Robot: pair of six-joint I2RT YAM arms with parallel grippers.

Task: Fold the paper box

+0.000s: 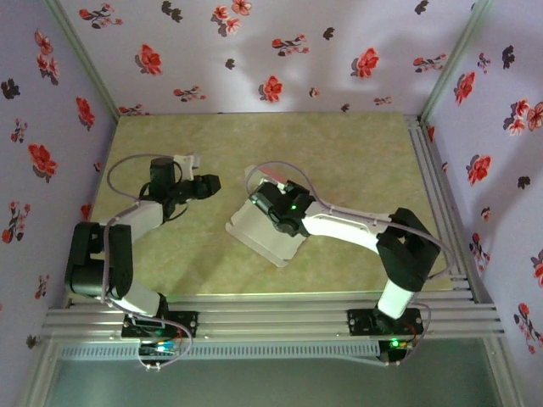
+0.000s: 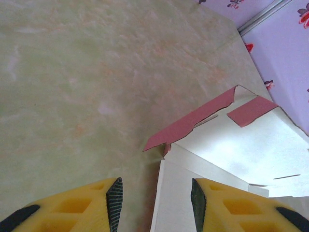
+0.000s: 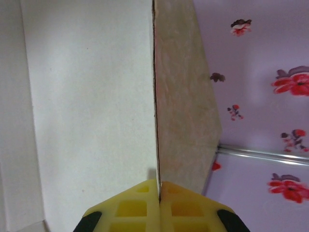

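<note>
My right gripper [image 3: 158, 186] is pressed together on a thin panel of the box [image 1: 254, 237], and the card's edge runs straight out from between the tips. The box sits mid-counter [image 1: 339, 153], half open, with its grey-white face up and a pink flap raised on its far side. My right arm reaches over it from the near right, elbow bent, wrist angled down onto it.

My left gripper [image 2: 154, 193] hangs just left of the box with its jaws apart and nothing between them. It points at the box's left corner, below the pink flap. The box's long axis seems to run far to near, slanting left, though my right arm hides much of it. For any fold on that left side, my left arm is free and close.
</note>
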